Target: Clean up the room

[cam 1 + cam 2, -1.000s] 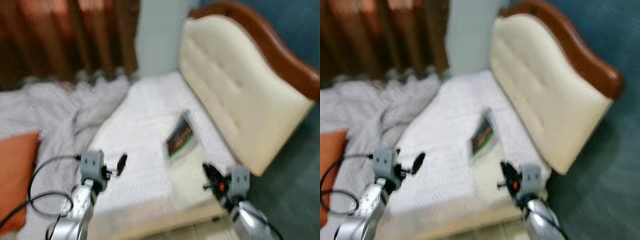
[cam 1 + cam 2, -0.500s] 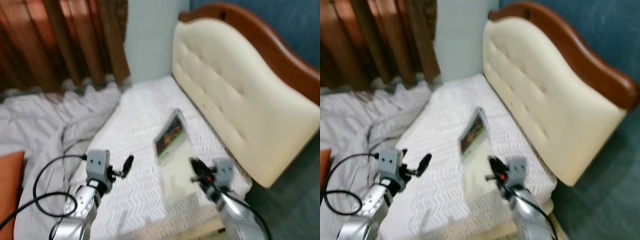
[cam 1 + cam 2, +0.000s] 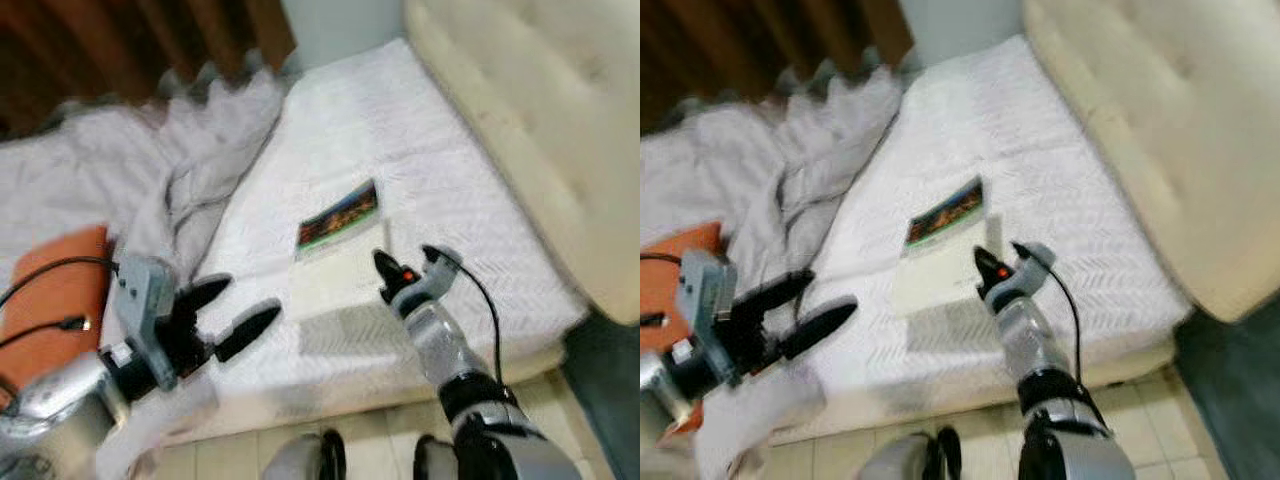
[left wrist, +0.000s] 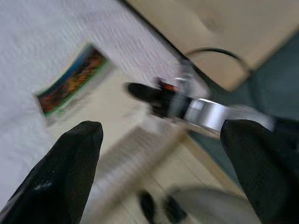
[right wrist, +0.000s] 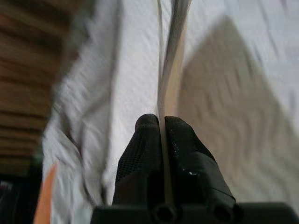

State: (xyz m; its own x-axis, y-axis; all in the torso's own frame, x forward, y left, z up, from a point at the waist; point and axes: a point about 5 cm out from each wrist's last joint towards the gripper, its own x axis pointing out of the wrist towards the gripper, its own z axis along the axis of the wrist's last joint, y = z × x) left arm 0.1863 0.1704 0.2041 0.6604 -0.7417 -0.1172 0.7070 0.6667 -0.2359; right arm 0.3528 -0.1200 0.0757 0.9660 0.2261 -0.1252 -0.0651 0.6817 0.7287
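book pinched, tidy-up barely begun

right gripper point(image 5: 161, 128) clamped on the near edge of a thin cream-paged book with a colourful picture strip at its far end point(image 3: 338, 215), lifted a little off the white chevron-textured bedspread point(image 3: 450, 190), judging by the shadow beneath. left gripper point(image 3: 232, 310) raised at near left with black fingers spread wide, holding nothing. rumpled pale grey duvet point(image 3: 150, 160) heaped on the left half of the bed, my own black gripper cable point(image 3: 840, 170) in front of it, orange cushion point(image 3: 60, 290) at far left, cream tufted headboard point(image 3: 520, 110) to the right. judged early: one item gripped but not yet put away; duvet and cushion not yet sorted.
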